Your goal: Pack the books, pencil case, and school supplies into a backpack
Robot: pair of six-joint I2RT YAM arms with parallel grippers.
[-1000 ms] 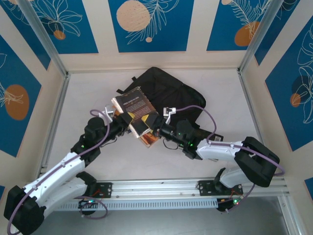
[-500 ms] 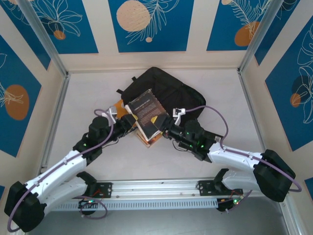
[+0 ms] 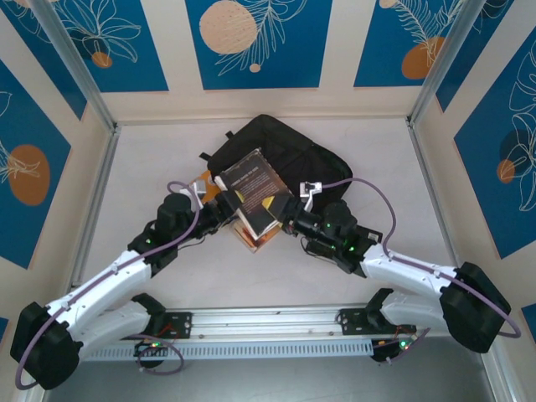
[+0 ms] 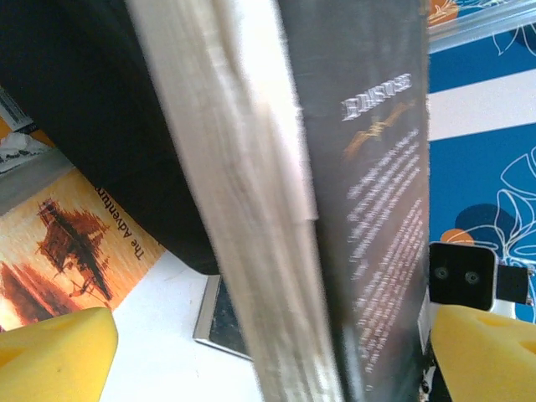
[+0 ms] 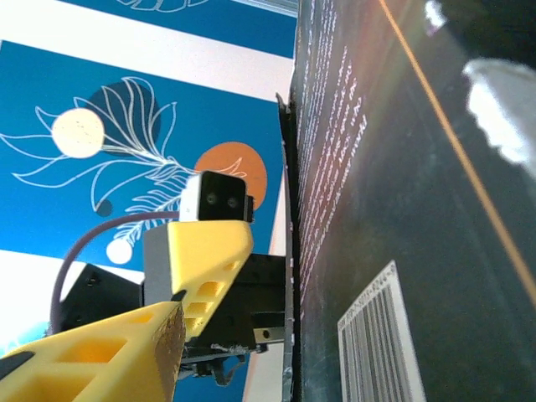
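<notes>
Angling inward at dark book: L claw agape, R claw clamped.

The dark book hides most of the orange book.

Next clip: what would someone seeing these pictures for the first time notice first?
A dark book is held up at the middle of the table, just in front of the black backpack. The right gripper grips its right edge, while the left gripper stands open around its left side. An orange book lies on the table beneath it.
</notes>
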